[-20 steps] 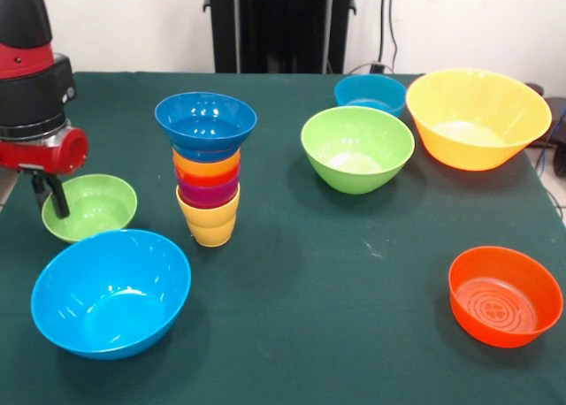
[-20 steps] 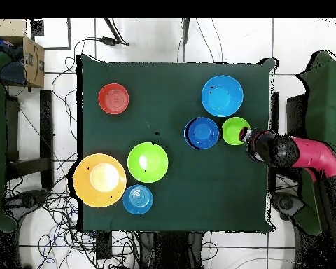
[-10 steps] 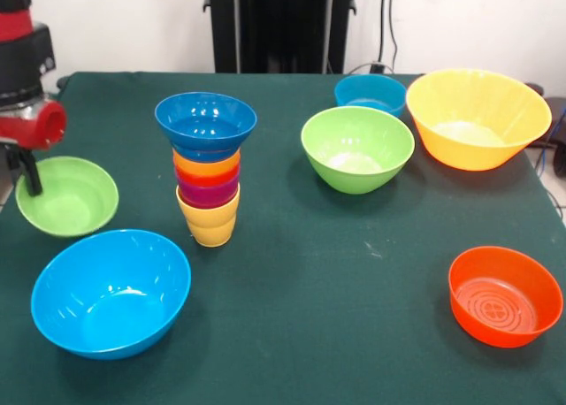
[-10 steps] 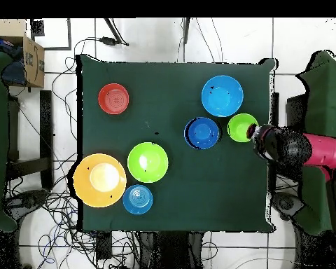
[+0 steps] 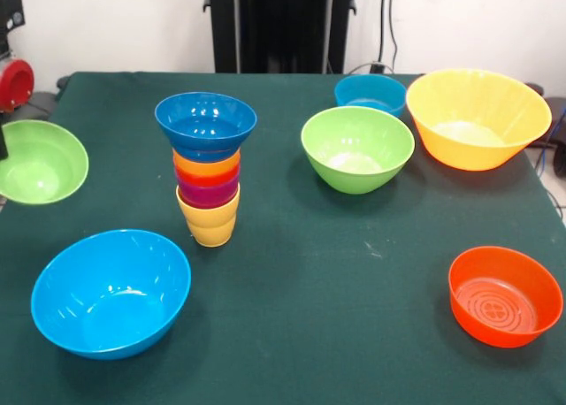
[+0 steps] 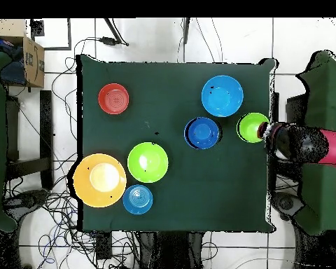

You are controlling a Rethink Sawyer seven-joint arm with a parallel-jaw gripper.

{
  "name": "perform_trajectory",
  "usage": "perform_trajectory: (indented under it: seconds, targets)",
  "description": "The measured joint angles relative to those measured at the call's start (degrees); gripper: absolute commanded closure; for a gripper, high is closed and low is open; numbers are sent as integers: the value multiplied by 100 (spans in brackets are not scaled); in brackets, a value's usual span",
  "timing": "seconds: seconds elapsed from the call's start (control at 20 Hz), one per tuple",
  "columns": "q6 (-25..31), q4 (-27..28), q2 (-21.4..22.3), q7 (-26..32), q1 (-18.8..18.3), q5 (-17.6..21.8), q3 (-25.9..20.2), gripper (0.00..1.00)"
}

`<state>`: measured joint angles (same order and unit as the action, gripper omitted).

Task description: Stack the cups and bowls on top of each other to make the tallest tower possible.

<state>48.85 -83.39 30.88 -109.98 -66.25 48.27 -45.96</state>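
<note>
1. You have the tower (image 5: 207, 171) standing left of centre on the worktop (image 5: 336, 272): a yellow cup at the base, purple, red-orange and orange-yellow cups nested above it, and a dark blue bowl (image 5: 205, 122) on top. That bowl looks empty.
2. The loose bowls look empty too: large light blue bowl (image 5: 110, 292), mid-size green bowl (image 5: 357, 147), large orange-yellow bowl (image 5: 478, 116), teal bowl (image 5: 370, 93) and orange-red bowl (image 5: 505, 294).
3. The small green bowl (image 5: 37, 161) sits at the worktop's left edge, tilted and seemingly lifted off the cloth, with the end effector (image 6: 263, 130) at its rim. The fingers are clamped on it.
4. Against a second ago, this bowl has travelled outward, away from the tower, and the arm has drawn back with it; everything else lies unchanged.
5. The overhead view shows you the arm (image 6: 318, 145) beyond the worktop edge; the front view shows only a red and black sliver of it.
</note>
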Motion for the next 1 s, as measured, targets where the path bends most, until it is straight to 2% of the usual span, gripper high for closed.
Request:
perform_trajectory:
  seconds: [0.4, 1.0]
  targets:
    - [221, -1, 127, 1, 0, -112, 0, 100]
    - [669, -4, 406, 1, 27, -558, -12, 100]
